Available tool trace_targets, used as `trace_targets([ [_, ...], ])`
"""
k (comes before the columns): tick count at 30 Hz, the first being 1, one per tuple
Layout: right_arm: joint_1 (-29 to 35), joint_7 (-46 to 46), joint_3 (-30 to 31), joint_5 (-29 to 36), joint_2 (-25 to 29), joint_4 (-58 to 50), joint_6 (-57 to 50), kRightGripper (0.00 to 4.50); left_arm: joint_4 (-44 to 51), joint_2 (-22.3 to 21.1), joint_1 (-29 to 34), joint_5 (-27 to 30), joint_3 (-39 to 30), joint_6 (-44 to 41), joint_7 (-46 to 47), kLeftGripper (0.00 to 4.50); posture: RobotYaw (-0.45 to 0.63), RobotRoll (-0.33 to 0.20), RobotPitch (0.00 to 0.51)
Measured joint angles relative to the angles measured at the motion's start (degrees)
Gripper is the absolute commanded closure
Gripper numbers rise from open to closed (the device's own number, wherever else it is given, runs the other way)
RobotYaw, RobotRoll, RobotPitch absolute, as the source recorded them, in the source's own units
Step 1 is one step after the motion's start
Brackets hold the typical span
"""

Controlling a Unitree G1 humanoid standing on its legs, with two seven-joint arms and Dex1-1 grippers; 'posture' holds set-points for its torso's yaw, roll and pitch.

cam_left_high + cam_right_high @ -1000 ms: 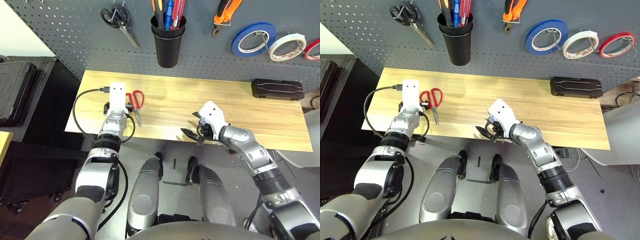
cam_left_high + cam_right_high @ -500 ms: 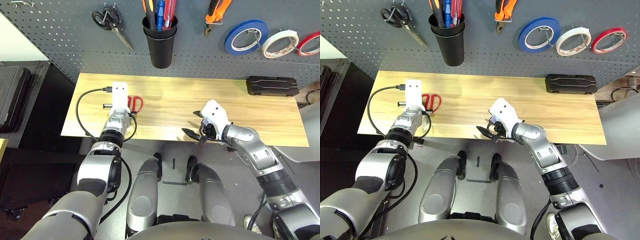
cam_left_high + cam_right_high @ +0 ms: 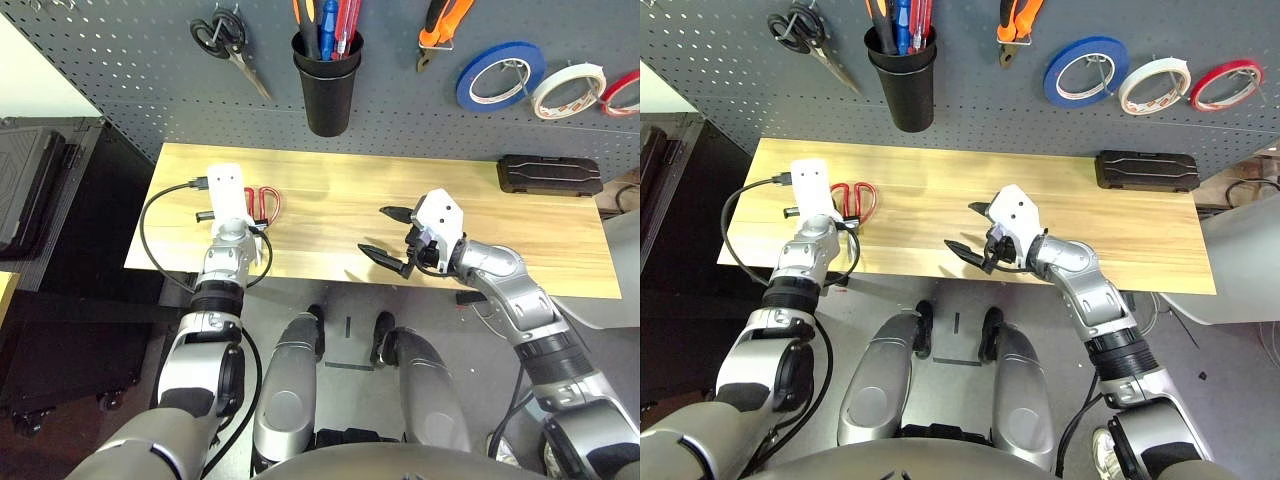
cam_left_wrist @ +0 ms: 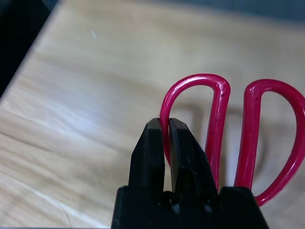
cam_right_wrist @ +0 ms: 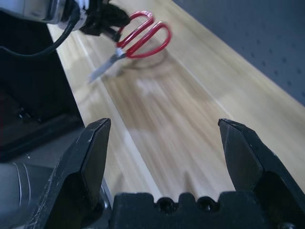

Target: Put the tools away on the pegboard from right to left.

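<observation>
— Where were the red-handled scissors (image 3: 262, 203), and which arm had them?
— Near the bench top's (image 3: 330, 215) left end; the left gripper (image 4: 160, 143) was clenched on one handle loop.
— Their long axis?
— Loops toward the pegboard (image 3: 130, 60), blades toward the front edge. The right gripper (image 3: 385, 232) hung spread and empty, well apart.

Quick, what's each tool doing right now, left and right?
Left tool: closed on one handle loop of the red-handled scissors.
Right tool: open, holding nothing, above the wooden bench top.
</observation>
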State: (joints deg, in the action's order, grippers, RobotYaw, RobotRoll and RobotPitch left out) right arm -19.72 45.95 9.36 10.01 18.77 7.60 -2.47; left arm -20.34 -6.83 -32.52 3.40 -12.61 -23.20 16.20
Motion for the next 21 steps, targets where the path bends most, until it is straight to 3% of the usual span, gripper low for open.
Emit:
trace_targets([
  [10,-3.11,4.22,-3.79,4.01,-0.56,5.23,7.58,0.0,26.21,1.53,7.04,3.36,-4.44,-5.17,0.39,4.47,0.44,0.0,0.219],
  [21,-1.21,10.04,-9.2,12.94,-0.03,1.21,11.82,0.0,44.96,1.58,10.06,7.65,-6.66,-9.44,-1.71,4.47,0.47,0.0,0.207],
])
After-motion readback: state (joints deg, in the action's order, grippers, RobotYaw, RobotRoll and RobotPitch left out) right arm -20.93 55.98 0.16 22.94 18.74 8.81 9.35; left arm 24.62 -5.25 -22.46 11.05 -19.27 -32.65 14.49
